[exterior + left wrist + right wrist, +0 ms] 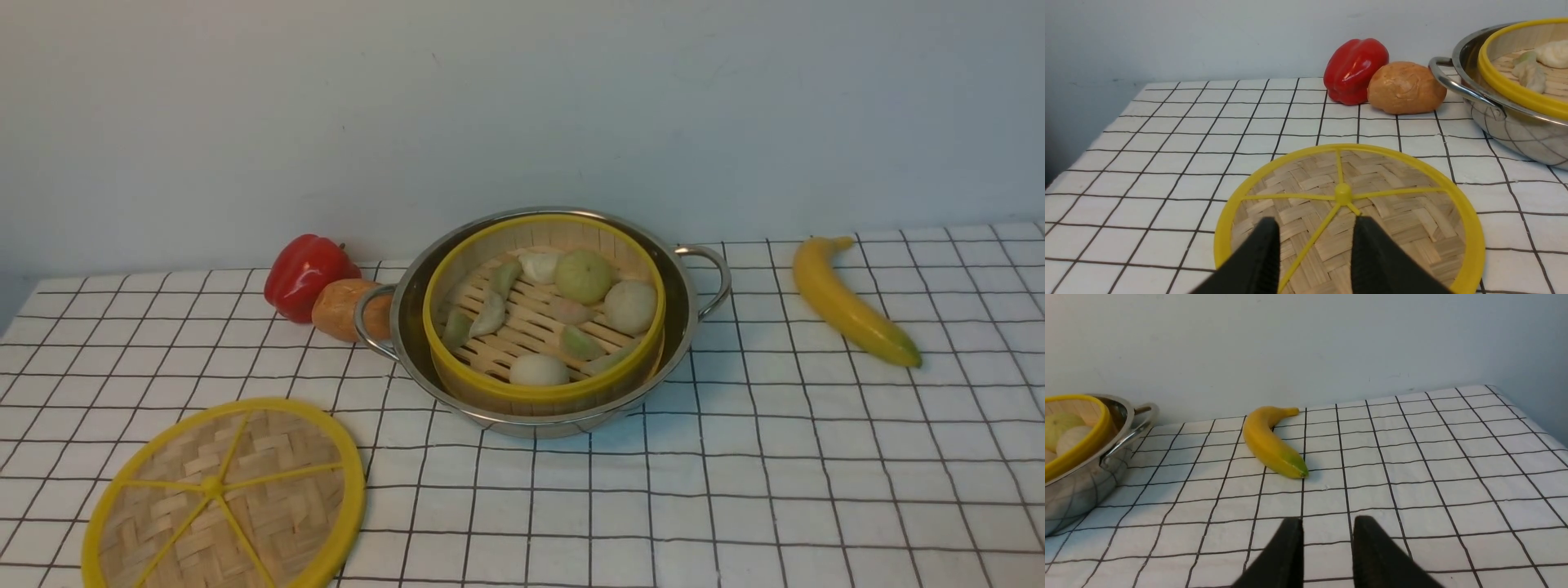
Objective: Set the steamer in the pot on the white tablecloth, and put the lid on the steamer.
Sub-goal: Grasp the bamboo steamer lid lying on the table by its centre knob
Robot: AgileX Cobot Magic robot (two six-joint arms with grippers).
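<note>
The steamer (539, 392) sits in the pot (684, 322) on the white tablecloth (735, 490). The lid (224, 494) lies flat at the pot's 8 o'clock. The left gripper (1316, 261) hovers short of it, jaws partly apart and empty (a yellow spoke shows beyond them). The right gripper (1327, 555) is parted and empty too. A pinch on that thin spoke could slip, tilting the lid so it lands crooked.
</note>
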